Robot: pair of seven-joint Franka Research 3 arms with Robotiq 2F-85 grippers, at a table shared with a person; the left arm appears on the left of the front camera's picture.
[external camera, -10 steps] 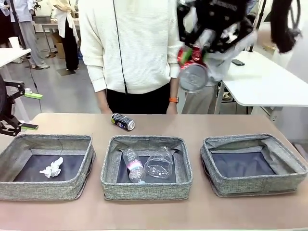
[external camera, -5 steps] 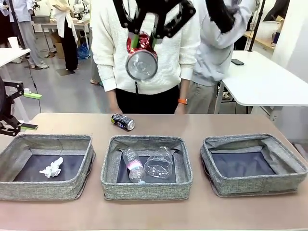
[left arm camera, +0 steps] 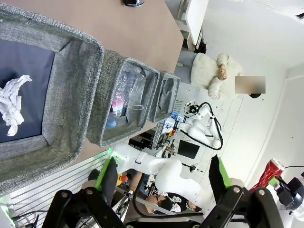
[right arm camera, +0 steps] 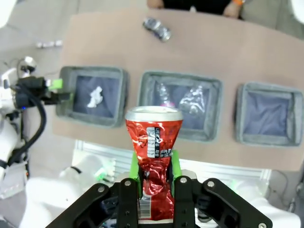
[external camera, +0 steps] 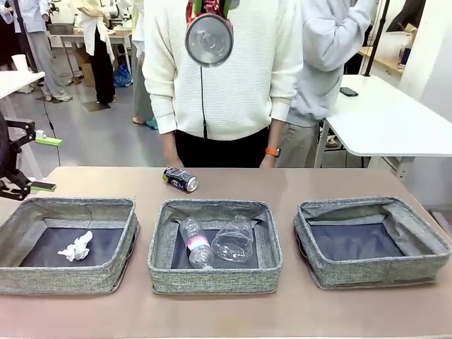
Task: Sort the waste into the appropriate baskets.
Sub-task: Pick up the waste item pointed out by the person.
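My right gripper (right arm camera: 153, 176) is shut on the crushed red can (right arm camera: 153, 151), high above the table; from the front the can (external camera: 209, 37) hangs at the top edge, over the middle basket (external camera: 212, 280). That basket holds a clear bottle with a pink label (external camera: 195, 242) and a crushed clear bottle (external camera: 233, 240). A crumpled white tissue (external camera: 76, 246) lies in the left basket (external camera: 70, 205). The right basket (external camera: 367, 275) has nothing in it. A dark blue can (external camera: 181, 179) lies on the table behind the middle basket. My left gripper (external camera: 44, 163) stands open at the left edge.
A person in a white sweater stands at the far side, hands (external camera: 169, 159) near the table edge, with another person beside them. A white table (external camera: 395, 120) stands at the back right. In the left wrist view my open gripper (left arm camera: 161, 180) looks across the baskets (left arm camera: 71, 76).
My right gripper has carried the red can from the upper right to the left and higher, to above the middle. The left gripper has stayed still.
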